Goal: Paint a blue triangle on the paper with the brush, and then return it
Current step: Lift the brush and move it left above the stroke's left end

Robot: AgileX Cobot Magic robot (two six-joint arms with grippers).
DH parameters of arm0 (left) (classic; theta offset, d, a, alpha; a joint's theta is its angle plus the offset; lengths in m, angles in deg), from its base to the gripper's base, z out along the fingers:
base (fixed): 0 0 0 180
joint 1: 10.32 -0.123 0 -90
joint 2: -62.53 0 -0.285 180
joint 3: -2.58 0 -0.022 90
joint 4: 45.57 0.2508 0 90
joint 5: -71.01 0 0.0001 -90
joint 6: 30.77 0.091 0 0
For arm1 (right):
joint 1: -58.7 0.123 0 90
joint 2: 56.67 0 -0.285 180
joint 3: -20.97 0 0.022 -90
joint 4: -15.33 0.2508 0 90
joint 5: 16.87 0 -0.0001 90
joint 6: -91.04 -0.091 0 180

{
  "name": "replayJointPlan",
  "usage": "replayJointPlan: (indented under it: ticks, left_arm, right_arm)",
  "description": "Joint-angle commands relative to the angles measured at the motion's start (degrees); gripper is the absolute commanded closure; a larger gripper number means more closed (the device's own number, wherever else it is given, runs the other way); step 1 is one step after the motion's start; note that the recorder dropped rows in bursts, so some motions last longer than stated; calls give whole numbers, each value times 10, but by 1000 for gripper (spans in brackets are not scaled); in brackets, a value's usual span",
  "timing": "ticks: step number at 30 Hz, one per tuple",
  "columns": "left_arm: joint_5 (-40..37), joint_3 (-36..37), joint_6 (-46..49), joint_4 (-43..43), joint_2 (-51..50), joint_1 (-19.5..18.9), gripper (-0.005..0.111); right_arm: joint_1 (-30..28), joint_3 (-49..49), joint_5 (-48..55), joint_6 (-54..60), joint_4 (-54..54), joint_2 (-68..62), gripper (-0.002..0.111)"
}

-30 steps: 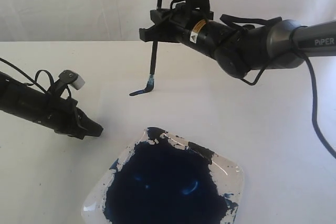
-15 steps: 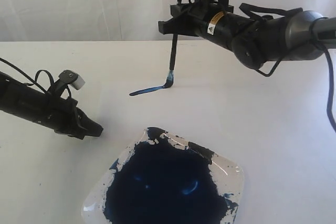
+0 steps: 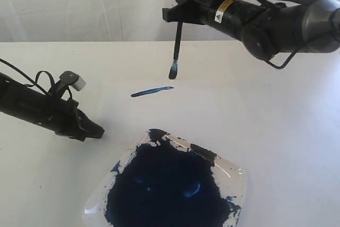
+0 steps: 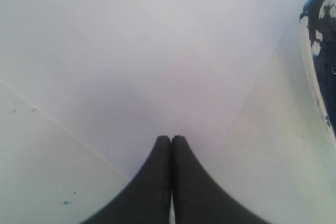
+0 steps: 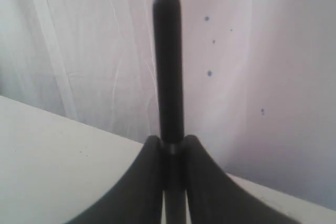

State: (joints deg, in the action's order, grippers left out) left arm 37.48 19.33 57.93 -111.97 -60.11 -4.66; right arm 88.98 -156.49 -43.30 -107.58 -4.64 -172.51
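My right gripper point(image 3: 175, 14) hangs above the far middle of the table, shut on the black handle of the brush point(image 3: 177, 46). The brush stands upright, and its blue-stained tip point(image 3: 172, 72) hovers just above the surface. In the right wrist view the handle point(image 5: 168, 66) rises between the gripper's fingertips point(image 5: 170, 142). Below and left of the tip, the blue triangle point(image 3: 151, 92) shows as one thin blue stroke, pointed at its right end, on the pale paper point(image 3: 212, 104). My left gripper point(image 3: 98, 129) rests low at the left, shut and holding nothing point(image 4: 171, 139), over the paper point(image 4: 157, 51).
A square clear tray point(image 3: 237, 176) with a large dark blue paint pool sits at the front middle, and its smeared rim point(image 4: 314, 51) shows in the left wrist view. A white wall backs the table. A black cable hangs off the right arm.
The brush dragged to the right, lengthening the blue stroke, then lifted off the paper and now hangs above the stroke's right end. The left arm has not moved.
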Motion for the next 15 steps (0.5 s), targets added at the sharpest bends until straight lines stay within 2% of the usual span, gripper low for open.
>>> replayJointPlan:
  ticks: [1,8,11,13,15]
  left_arm:
    - [-11,0,-2,1,2,2,107]
    - [-11,0,-2,1,2,2,107]
    - [-11,0,-2,1,2,2,107]
    - [-11,0,-2,1,2,2,107]
    - [-11,0,-2,1,2,2,107]
  right_arm:
    - [0,0,-2,4,-5,30,108]
    - [66,0,-2,4,16,33,108]
    - [100,0,-2,28,119,33,108]
    - [122,0,-4,127,205,33,108]
    - [144,0,-18,256,344,32,108]
